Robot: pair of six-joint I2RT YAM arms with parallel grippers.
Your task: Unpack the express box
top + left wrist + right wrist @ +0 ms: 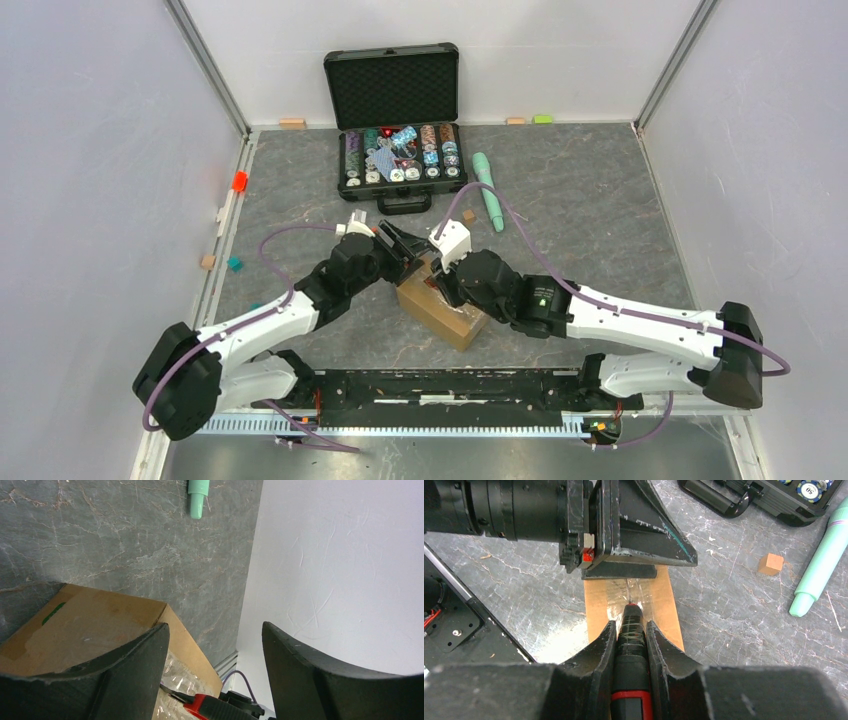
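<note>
Express box (450, 322) sits mid-desk, nearer the arm bases than the far wall, skewed to the desk edges. Flaps are shut, and the clear tape (624, 597) looks uncut along the top seam as far as I can see. Right tool (630, 628) is clamped narrow on a black-and-red cutter (631, 672), tip down on the tape approx on the box's mid-line. Left tool (215, 630) stands wide w/ nothing in it: one finger over the box top at its far-left end, the other hanging past the side. Can't tell whether it really presses on the cardboard. That's the main risk imo: the box isn't gripped, so a drag along the seam could shove or spin it on the smooth desk (580, 220) instead of slitting the tape. Tape is also glossy — the tip may skate sideways and score the cardboard, or jump fwd into the left tool, which is just beyond it w/ v. little room btwn them. Too much downward push could go through the seam into whatever's inside; too little only scratches. The cutter could twist in the grip under side load. Open chip case (392, 85), green pen (488, 190) and small wooden cube (770, 563) lie farther off — prob. safe unless the box gets shoved hard that way.
</note>
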